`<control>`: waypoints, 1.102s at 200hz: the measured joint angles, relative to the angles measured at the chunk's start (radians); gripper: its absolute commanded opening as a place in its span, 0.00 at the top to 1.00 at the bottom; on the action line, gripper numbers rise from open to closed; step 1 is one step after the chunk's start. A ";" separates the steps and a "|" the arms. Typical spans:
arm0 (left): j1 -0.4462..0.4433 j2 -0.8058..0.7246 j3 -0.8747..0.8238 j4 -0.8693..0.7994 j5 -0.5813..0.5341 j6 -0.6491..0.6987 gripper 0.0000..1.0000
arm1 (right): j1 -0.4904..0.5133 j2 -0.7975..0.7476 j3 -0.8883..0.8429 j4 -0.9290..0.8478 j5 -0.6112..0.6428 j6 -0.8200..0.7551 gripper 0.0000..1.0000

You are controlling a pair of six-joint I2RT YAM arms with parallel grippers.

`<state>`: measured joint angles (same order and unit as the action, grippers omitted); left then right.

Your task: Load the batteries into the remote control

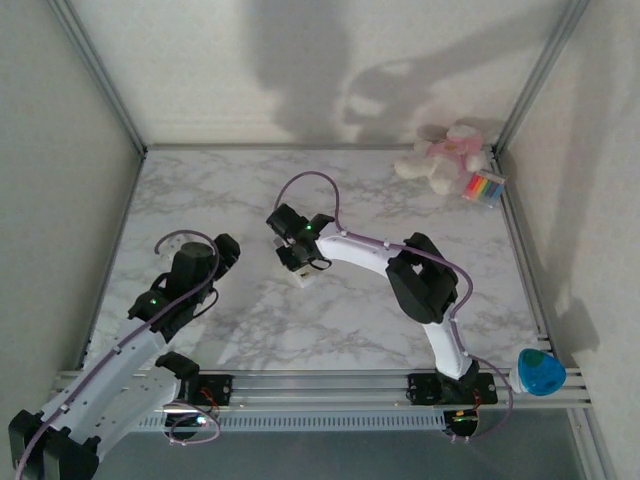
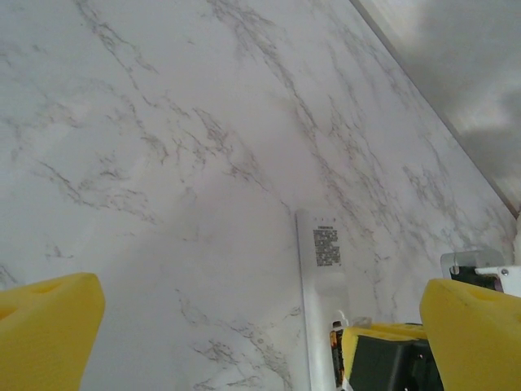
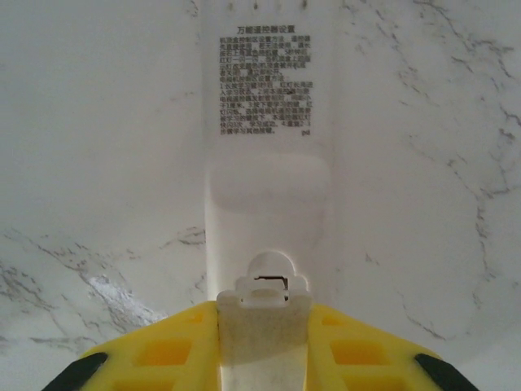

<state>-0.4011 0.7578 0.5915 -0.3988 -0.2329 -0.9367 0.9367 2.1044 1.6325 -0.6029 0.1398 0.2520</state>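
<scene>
Pinching latch-ended white cover (image 3: 259,314) at end of face-down remote control (image 3: 264,122) with right gripper (image 3: 256,358), likely to close it after loading, with left gripper (image 1: 222,250) spread wide, empty, parked near-left.

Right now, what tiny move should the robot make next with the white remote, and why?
Probably the right gripper should slide the white latched piece it pinches, likely the battery cover, back onto the remote control, which lies back up with its printed label showing.
</scene>
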 measured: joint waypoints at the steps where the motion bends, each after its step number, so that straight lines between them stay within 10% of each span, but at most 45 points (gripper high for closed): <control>1: 0.000 0.000 0.000 0.000 0.000 0.000 0.00 | 0.000 0.001 0.001 0.000 0.000 0.000 0.74; 220: 0.016 -0.005 -0.019 -0.002 0.002 0.001 0.01 | 0.024 -0.006 -0.053 0.036 0.071 0.002 0.73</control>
<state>-0.3851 0.7532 0.5728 -0.4007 -0.2314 -0.9360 0.9604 2.0983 1.5791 -0.5667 0.2104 0.2535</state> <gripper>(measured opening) 0.995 0.274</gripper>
